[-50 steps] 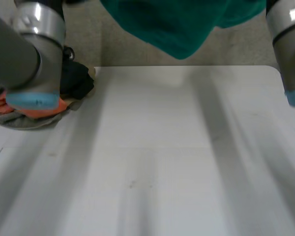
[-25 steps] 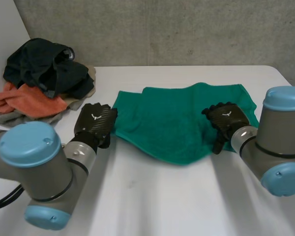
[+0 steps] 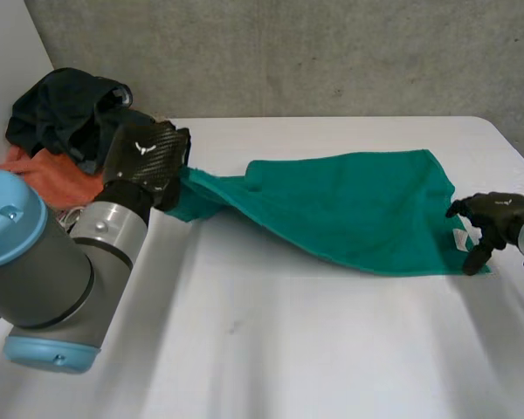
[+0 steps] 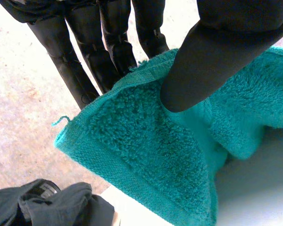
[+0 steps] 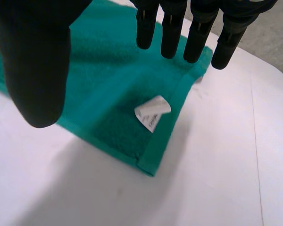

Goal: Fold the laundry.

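A teal green towel [image 3: 358, 209] lies stretched across the white table [image 3: 288, 349]. My left hand [image 3: 144, 161] pinches the towel's left corner [image 4: 146, 155] between thumb [image 4: 207, 70] and fingers [image 4: 85, 70], lifting it slightly off the table. At the towel's right near corner, my right hand [image 3: 489, 218] hovers open just above the cloth. Its fingers [image 5: 179, 33] and thumb [image 5: 37, 70] stand apart over the corner with the white care label [image 5: 152, 112], holding nothing.
A heap of dark, orange and grey laundry [image 3: 65, 131] sits at the table's far left corner, close behind my left hand; its dark cloth [image 4: 47, 205] lies to the left of the held corner. A grey wall runs behind the table.
The towel came down from the air onto the table. My left hand pulled its corner leftward and up, stretching the cloth. My right hand let go and moved to the right corner.
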You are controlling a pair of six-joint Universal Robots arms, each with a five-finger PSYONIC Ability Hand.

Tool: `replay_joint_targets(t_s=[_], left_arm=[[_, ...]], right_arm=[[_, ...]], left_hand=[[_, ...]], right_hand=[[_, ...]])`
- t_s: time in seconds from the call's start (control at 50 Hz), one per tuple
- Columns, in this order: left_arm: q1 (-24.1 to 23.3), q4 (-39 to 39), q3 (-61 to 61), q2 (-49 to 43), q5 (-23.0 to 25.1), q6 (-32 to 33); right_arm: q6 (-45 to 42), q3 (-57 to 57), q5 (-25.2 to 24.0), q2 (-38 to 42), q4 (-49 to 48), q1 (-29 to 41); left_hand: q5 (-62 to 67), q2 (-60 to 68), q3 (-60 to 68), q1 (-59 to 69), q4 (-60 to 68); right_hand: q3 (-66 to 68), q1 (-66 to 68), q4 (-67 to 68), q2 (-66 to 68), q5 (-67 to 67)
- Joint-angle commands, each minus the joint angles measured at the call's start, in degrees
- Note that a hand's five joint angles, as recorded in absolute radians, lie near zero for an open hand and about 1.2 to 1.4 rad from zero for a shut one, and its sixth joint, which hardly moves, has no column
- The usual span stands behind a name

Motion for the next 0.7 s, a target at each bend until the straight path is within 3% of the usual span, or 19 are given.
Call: replay_joint_targets(t_s=[0.02,0.24,0.7], left_arm=[[0.02,0.07,2.73,-1.24,1.14,-0.11],[0.02,0.07,3.43,-2.12,1.15,-0.19],[0.46,-0.11,3.34,-2.21,1.06,-0.2]], right_arm=[[-8.49,2.81,-1.22,4.17,-9.52,-1.0],[-10.26,2.19,-4.73,8.04,-12.69,-1.09],[-10.43,-3.43,-4.12,13.41,-16.29,-0.47]], left_hand=[[12.89,11.42,11.7,14.28,11.25],[12.89,11.42,11.7,14.28,11.25],[12.89,11.42,11.7,14.28,11.25]], right_hand=[[6.81,6.86,6.69,7.49,6.15],[12.7,12.75,12.57,13.38,12.04],[24.81,24.87,24.69,25.49,24.16]])
